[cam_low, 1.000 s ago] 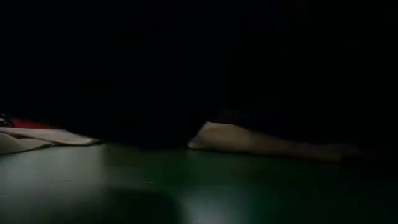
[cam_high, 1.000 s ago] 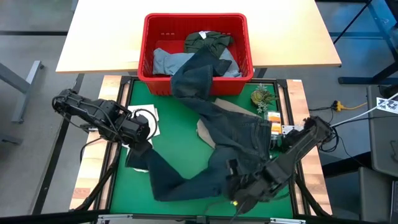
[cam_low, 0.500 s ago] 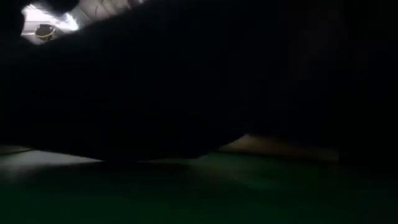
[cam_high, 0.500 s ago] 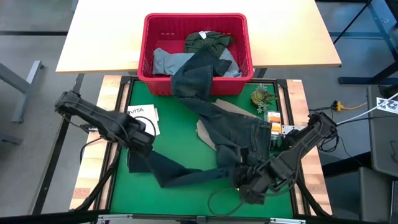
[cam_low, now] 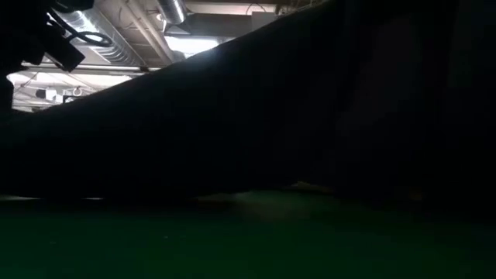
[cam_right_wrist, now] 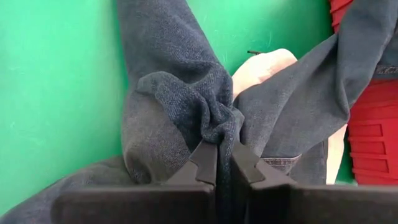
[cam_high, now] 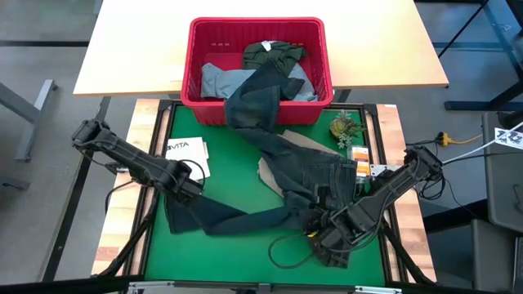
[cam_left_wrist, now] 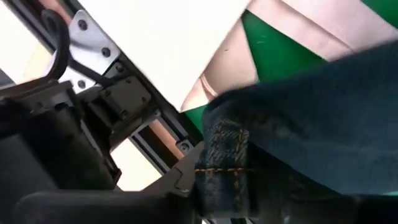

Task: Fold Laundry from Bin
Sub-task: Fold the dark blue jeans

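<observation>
The dark navy jeans [cam_high: 282,163] trail from the red bin [cam_high: 196,98] over its near rim onto the green mat. One leg [cam_high: 237,219] runs left to my left gripper [cam_high: 186,186], low over the mat; the stitched hem [cam_left_wrist: 225,169] shows close in the left wrist view. My right gripper [cam_right_wrist: 224,160] is shut on bunched denim near the mat's near right. Beige trousers [cam_high: 266,170] lie under the jeans. Grey [cam_high: 219,80] and olive [cam_high: 274,54] pieces stay in the bin. Dark cloth [cam_low: 271,116] fills the low view. My right gripper pinches a bunched fold of the jeans [cam_right_wrist: 219,132] between its two fingers [cam_right_wrist: 205,163], coming slanting down from the near right. The denim is gathered into creases at the fingertips, and the rest of the jeans spreads away over the mat.
A white printed piece [cam_high: 189,153] lies at the mat's left by the left gripper. A small plant [cam_high: 343,127] and small boxes [cam_high: 360,155] stand at the far right. A loose cable loop [cam_high: 286,249] lies near the front edge. The bin stands at the mat's far edge.
My left gripper has sunk toward the mat and tipped more steeply down, bringing the leg's end with it. The leg, which sagged in a loop toward the near edge, now runs straighter between the two grippers. My right gripper has shifted a little toward the far edge.
</observation>
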Controlling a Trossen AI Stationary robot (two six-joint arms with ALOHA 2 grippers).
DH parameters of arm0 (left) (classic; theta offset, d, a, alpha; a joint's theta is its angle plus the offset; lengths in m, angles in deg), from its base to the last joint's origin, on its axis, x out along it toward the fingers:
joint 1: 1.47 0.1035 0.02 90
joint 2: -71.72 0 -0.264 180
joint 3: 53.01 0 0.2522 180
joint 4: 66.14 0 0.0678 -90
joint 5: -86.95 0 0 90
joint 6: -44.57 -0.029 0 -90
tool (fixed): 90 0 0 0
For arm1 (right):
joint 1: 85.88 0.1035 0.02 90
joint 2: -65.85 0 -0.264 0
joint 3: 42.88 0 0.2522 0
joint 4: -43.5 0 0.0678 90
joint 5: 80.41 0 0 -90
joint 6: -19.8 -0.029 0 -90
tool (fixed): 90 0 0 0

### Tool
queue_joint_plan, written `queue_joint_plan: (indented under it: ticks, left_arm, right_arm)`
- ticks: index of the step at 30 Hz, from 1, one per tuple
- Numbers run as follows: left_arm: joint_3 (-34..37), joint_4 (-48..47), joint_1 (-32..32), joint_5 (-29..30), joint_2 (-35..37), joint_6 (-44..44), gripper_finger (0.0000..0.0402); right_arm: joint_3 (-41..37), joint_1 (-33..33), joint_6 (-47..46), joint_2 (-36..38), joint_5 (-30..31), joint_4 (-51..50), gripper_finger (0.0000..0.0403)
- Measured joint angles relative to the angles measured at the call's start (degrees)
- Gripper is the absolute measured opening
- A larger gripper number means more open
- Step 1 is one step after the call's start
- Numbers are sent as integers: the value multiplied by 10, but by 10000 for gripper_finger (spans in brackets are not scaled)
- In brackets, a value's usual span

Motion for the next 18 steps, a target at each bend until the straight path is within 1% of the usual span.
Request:
queue_joint_plan:
  ticks: [6, 8, 12, 18]
  left_arm:
    - [5, 10, 0, 8, 0, -15, 150]
    - [4, 9, 0, 8, 0, -16, 162]
    - [-15, 3, -4, 6, 0, -29, 167]
    - [-95, 3, -27, 15, 0, -90, 161]
  right_arm:
    - [0, 1, 0, 0, -1, 0, 9]
    - [0, 1, 0, 0, -7, 0, 9]
    - [0, 1, 0, 0, -10, 0, 9]
    - [0, 1, 0, 0, -20, 0, 10]
